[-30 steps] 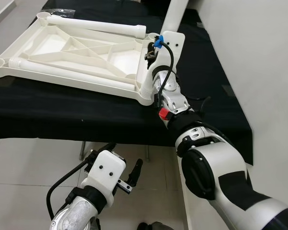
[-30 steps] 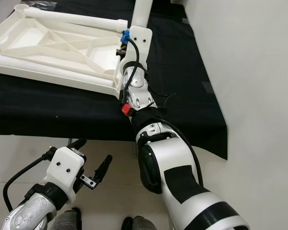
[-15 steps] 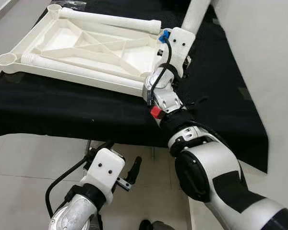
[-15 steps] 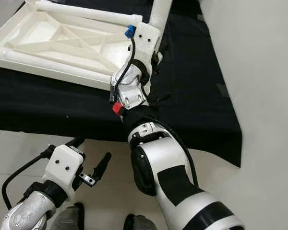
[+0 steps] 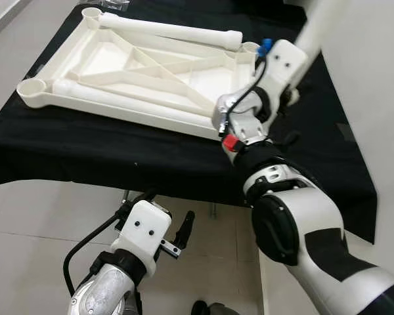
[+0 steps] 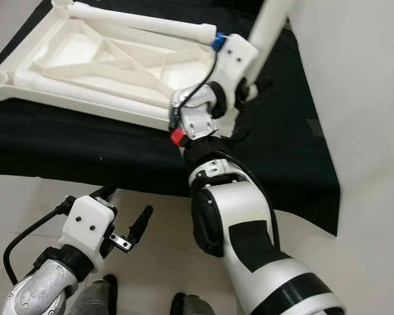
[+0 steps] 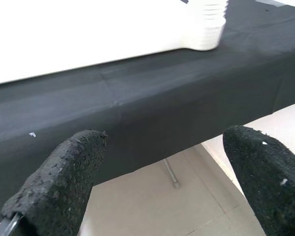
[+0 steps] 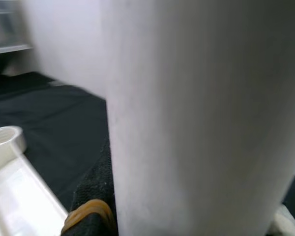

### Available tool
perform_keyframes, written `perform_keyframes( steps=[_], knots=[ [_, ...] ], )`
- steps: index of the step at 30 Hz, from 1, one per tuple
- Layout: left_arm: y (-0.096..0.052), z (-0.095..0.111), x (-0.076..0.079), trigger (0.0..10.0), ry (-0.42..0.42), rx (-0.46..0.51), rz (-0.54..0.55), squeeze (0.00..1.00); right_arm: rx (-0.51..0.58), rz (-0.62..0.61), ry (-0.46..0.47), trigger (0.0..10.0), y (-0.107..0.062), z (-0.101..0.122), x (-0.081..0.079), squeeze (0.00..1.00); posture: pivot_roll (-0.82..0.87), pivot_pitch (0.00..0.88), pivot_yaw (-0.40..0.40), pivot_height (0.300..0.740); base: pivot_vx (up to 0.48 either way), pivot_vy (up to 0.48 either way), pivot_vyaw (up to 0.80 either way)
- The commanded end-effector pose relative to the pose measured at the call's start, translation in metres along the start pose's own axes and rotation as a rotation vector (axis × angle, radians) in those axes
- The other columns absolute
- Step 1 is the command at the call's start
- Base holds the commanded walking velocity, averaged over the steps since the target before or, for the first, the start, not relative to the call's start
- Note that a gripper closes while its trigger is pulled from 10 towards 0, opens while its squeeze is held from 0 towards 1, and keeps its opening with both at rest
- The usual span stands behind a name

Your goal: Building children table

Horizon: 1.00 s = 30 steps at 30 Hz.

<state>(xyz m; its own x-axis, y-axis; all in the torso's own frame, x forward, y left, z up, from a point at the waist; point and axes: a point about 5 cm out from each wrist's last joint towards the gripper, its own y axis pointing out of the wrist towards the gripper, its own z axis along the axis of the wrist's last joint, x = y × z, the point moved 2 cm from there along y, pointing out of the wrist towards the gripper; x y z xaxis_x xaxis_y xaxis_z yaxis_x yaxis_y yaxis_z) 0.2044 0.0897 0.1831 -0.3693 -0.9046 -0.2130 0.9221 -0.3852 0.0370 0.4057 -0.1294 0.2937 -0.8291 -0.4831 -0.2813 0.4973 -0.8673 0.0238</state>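
Two legs lie flat across the upturned white tabletop (image 5: 138, 72), which rests underside-up on the black-covered table (image 5: 72, 154); a third white leg (image 5: 323, 23) is clamped in the right gripper (image 5: 290, 62), fingers closed round its shaft, held upright with its ribbed end in the tabletop's near right corner socket (image 5: 249, 48). Left gripper (image 5: 174, 239) hangs low in front of the table edge, fingers spread, holding nothing. Judgement: leg is hollow moulded plastic, so light and stiff, smooth-walled and likely to slip or twist under a loose grip. Best hold looks to be mid-shaft, clear of the ribbed end, which must stay free to seat in the socket. Tabletop is light too and may slide on the cloth when pushed
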Motion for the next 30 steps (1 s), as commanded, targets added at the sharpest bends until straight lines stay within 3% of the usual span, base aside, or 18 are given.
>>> perform_keyframes(
  steps=[1, 7, 12, 22, 23, 24, 25, 30],
  knots=[
    [-0.001, -0.004, 0.004, 10.0, -0.013, -0.026, -0.013, 0.00, -0.134, -0.123, -0.154, 10.0, 0.011, -0.042, 0.024, 0.00, 0.19, 0.252, -0.170, 0.740, 0.000, 0.000, 0.00],
    [-0.001, -0.003, 0.012, 10.0, -0.041, -0.013, -0.069, 0.00, -0.154, -0.064, -0.169, 10.0, 0.002, -0.047, 0.018, 0.00, 0.18, 0.248, -0.166, 0.740, 0.000, 0.000, 0.00],
    [-0.004, 0.010, 0.024, 10.0, -0.080, 0.054, -0.155, 0.00, -0.173, -0.015, -0.184, 10.0, -0.007, -0.055, 0.014, 0.00, 0.18, 0.246, -0.166, 0.740, 0.000, 0.000, 0.00],
    [-0.004, 0.012, 0.026, 10.0, -0.082, 0.070, -0.162, 0.00, -0.206, 0.057, -0.188, 10.0, -0.015, -0.064, 0.010, 0.00, 0.18, 0.235, -0.168, 0.740, 0.000, 0.000, 0.00],
    [-0.004, 0.012, 0.026, 10.0, -0.081, 0.070, -0.162, 0.00, -0.207, 0.065, -0.185, 10.0, -0.015, -0.065, 0.009, 0.52, 0.18, 0.232, -0.168, 0.740, 0.000, 0.000, 0.00],
    [-0.004, 0.012, 0.026, 10.0, -0.081, 0.070, -0.162, 0.00, -0.207, 0.065, -0.185, 10.0, -0.015, -0.065, 0.009, 0.52, 0.18, 0.232, -0.168, 0.740, 0.000, 0.000, 0.00],
    [-0.004, 0.011, 0.026, 10.0, -0.078, 0.069, -0.162, 0.00, -0.214, 0.084, -0.173, 10.0, -0.015, -0.065, 0.008, 1.00, 0.18, 0.232, -0.168, 0.740, 0.000, 0.000, 0.00],
    [-0.004, 0.010, 0.026, 10.0, -0.072, 0.064, -0.160, 0.00, -0.222, 0.125, -0.155, 10.0, -0.018, -0.066, 0.005, 1.00, 0.17, 0.229, -0.168, 0.740, 0.000, 0.000, 0.00]
  ],
)
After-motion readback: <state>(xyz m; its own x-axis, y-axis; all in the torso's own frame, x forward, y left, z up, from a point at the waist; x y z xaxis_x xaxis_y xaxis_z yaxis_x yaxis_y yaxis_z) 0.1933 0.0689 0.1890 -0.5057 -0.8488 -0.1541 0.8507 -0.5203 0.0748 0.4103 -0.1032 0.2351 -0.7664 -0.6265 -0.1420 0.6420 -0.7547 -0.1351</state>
